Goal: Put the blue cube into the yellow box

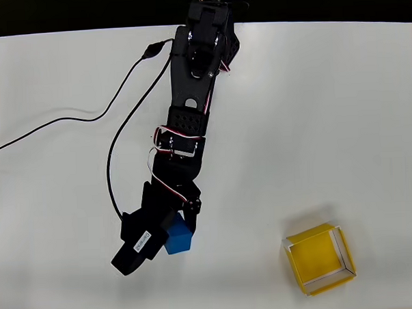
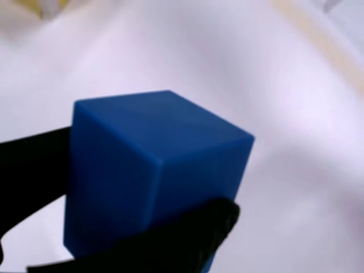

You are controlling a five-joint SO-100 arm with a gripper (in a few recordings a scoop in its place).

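The blue cube (image 2: pixel 153 176) is held tight by the black hand (image 2: pixel 136 227), with one dark finger (image 2: pixel 28 170) seen pressed on its left side and another across its bottom edge in the wrist view. In the overhead view the blue cube (image 1: pixel 178 238) is seen at the tip of the hand (image 1: pixel 162 235), low on the left part of the white counter (image 1: pixel 313 109), and it is lifted clear of the counter. The yellow box (image 1: pixel 320 257) is seen well apart from the cube, off to the right and a little lower in that view, with nothing inside it. The step in hand seems to be the carry to the box. For this to be done well, the cube should be kept squeezed so it is not dropped on the way. It should be raised high enough that the thin pale walls of the box are not bumped. The cube should be brought over the middle of the yellow floor, not over a wall. Only then should it be lowered and let go softly, so it is not bounced out.
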